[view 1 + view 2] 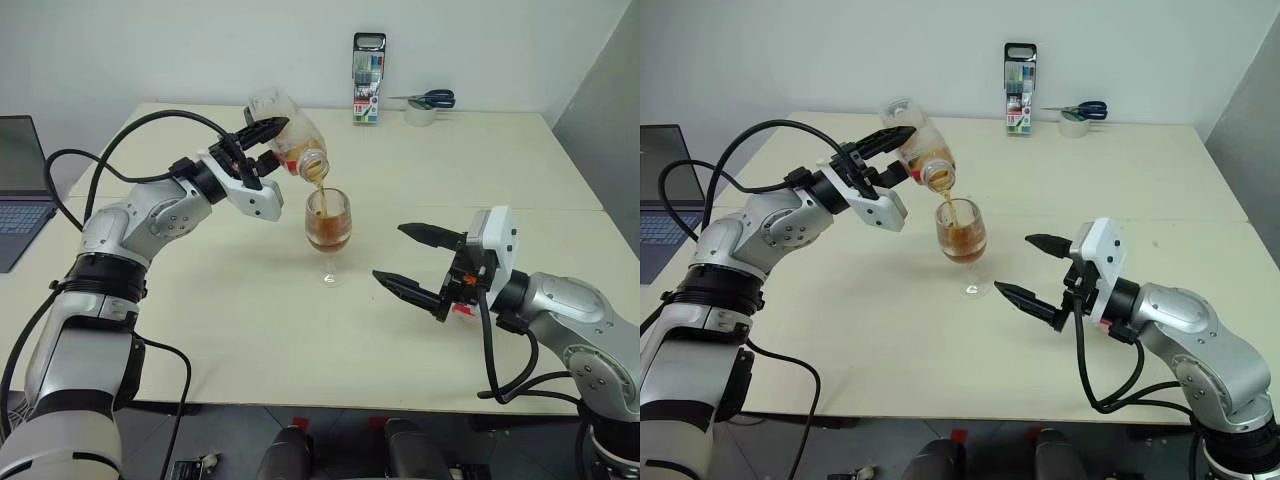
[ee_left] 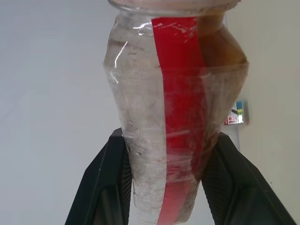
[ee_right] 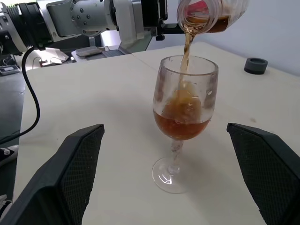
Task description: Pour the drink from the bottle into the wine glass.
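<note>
Two head-mounted views, left eye and right eye, looked forward and down from above the near edge of a pale table (image 1: 480, 350), taking in the whole top to its far edge. They shared almost the same scene, slightly offset sideways. Both held the wine glass (image 1: 328, 222) near the centre, the left arm at left and the right arm at right. The left wrist camera sat very close behind the bottle (image 2: 173, 117), looking along the black fingers (image 2: 105, 187) toward the far wall. The right wrist camera looked level and leftward across the table at the glass, close by, and it shared the glass and bottle mouth with the head views.
</note>
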Robot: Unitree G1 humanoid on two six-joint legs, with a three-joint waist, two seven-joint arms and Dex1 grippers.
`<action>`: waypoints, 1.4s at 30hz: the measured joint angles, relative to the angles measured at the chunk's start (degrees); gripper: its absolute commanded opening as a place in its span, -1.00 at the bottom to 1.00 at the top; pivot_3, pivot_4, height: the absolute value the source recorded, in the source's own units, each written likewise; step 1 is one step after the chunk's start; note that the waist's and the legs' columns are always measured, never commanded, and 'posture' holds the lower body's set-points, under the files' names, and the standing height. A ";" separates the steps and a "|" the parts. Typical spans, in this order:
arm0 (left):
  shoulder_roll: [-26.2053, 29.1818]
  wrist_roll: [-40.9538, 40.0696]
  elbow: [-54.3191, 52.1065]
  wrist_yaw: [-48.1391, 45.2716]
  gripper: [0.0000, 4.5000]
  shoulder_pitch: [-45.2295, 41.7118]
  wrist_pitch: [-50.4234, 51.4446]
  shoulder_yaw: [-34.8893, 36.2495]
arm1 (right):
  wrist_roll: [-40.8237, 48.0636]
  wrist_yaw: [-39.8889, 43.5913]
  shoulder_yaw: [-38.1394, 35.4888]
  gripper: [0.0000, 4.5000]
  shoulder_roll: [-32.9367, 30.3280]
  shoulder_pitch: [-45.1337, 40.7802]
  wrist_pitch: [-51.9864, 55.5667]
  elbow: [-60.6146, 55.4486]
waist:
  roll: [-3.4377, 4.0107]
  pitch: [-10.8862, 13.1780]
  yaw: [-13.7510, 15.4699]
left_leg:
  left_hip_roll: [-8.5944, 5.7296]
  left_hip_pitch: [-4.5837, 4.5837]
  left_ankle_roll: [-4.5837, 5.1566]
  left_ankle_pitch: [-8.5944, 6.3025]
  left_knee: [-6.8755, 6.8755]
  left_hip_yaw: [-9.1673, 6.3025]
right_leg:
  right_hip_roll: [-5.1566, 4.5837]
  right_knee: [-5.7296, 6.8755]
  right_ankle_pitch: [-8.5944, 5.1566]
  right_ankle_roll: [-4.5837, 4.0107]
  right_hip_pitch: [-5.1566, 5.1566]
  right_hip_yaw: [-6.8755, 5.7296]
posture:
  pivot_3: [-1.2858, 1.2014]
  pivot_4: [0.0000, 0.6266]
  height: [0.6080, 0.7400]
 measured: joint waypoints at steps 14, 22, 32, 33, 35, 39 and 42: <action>1.06 0.28 0.54 1.11 -0.25 -0.69 -0.12 -1.11 | -0.53 0.07 0.19 1.00 0.00 0.69 -0.34 0.01 | 0.00 0.00 0.00 | 0.00 0.00 0.00 0.00 0.01 0.00 | 0.00 0.01 0.00 0.00 0.00 0.00 | 0.03 -0.52 1.00; 0.92 -0.36 0.58 0.53 -0.25 -0.74 0.96 -1.11 | -0.55 0.10 0.20 1.00 -0.05 0.89 -0.80 0.01 | 0.00 0.00 -0.01 | 0.00 0.00 0.00 0.00 0.01 0.02 | 0.00 0.01 0.00 0.00 0.00 0.00 | 0.03 -0.52 1.00; -1.93 -8.43 -2.14 -7.97 -0.25 3.40 6.21 -1.00 | -1.78 0.04 1.45 1.00 0.14 0.88 -1.30 0.06 | 0.00 0.00 -0.06 | 0.01 0.00 0.00 0.00 0.02 0.01 | 0.00 0.02 0.00 0.00 0.00 0.01 | 0.03 -0.52 1.00; -2.12 -9.48 -2.72 -8.91 -0.25 4.05 6.79 -0.97 | -2.00 0.04 1.58 1.00 0.20 0.87 -1.39 0.07 | 0.00 0.00 -0.06 | 0.01 0.00 0.00 0.00 0.03 0.01 | 0.00 0.02 0.00 0.00 0.00 0.01 | 0.03 -0.52 1.00; -2.61 -12.06 -4.28 -11.05 -0.25 5.17 8.88 -0.77 | -2.37 0.02 1.77 1.00 0.46 0.75 -1.71 0.13 | 0.00 0.00 -0.05 | 0.01 0.00 0.00 0.00 0.03 0.00 | 0.00 0.02 0.00 0.00 0.00 0.01 | 0.03 -0.52 1.00; -3.96 -17.69 -8.27 -15.13 -0.25 7.23 14.96 1.32 | -2.40 -0.02 2.34 1.00 0.80 -0.02 -1.85 0.16 | 0.00 0.00 -0.09 | 0.01 0.00 0.00 0.00 0.05 -0.02 | 0.00 0.03 0.00 0.00 0.00 0.01 | 0.03 -0.52 1.00; -6.75 -25.18 -12.37 -18.73 -0.25 10.05 24.60 5.16 | -2.23 0.12 2.72 1.00 0.70 -0.82 -1.52 0.15 | 0.00 0.00 -0.17 | 0.02 0.01 -0.01 0.00 0.10 -0.03 | 0.00 0.07 0.00 0.00 0.01 0.01 | 0.03 -0.52 1.00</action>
